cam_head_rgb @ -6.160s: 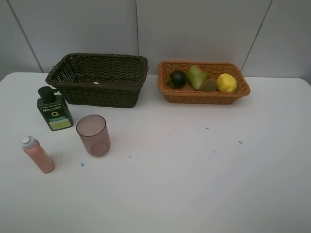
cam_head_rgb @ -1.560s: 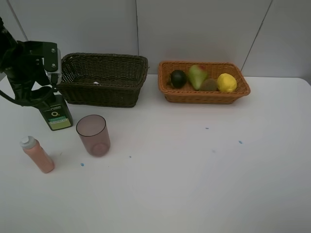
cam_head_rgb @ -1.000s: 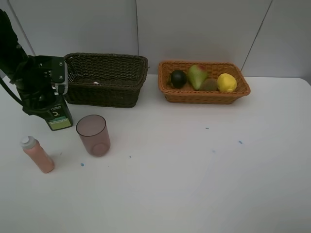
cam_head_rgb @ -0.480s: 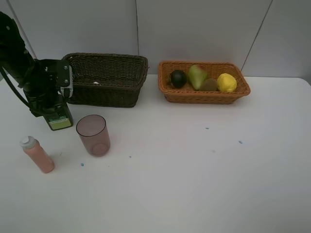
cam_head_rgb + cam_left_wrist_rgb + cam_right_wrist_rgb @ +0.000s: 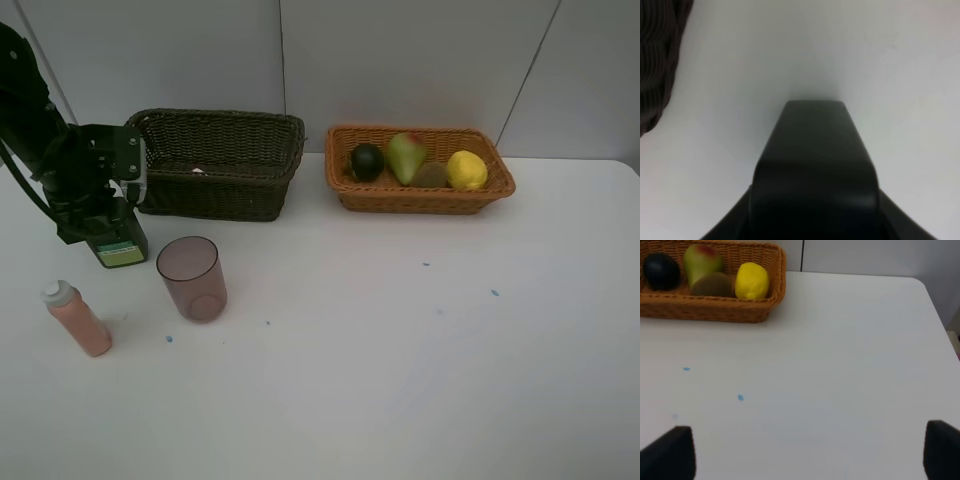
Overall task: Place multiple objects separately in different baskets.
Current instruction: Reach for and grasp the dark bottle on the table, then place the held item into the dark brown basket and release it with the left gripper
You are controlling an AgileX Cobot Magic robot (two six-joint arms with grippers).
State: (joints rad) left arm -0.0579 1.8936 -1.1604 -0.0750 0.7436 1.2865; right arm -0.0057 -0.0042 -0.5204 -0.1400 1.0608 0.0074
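Even, soft light throughout; the left wrist view looks blurred.

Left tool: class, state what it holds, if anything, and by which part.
It holds the dark green bottle, by its upper part. The left tool is down over the upper part of the dark green bottle, which stands on the table.
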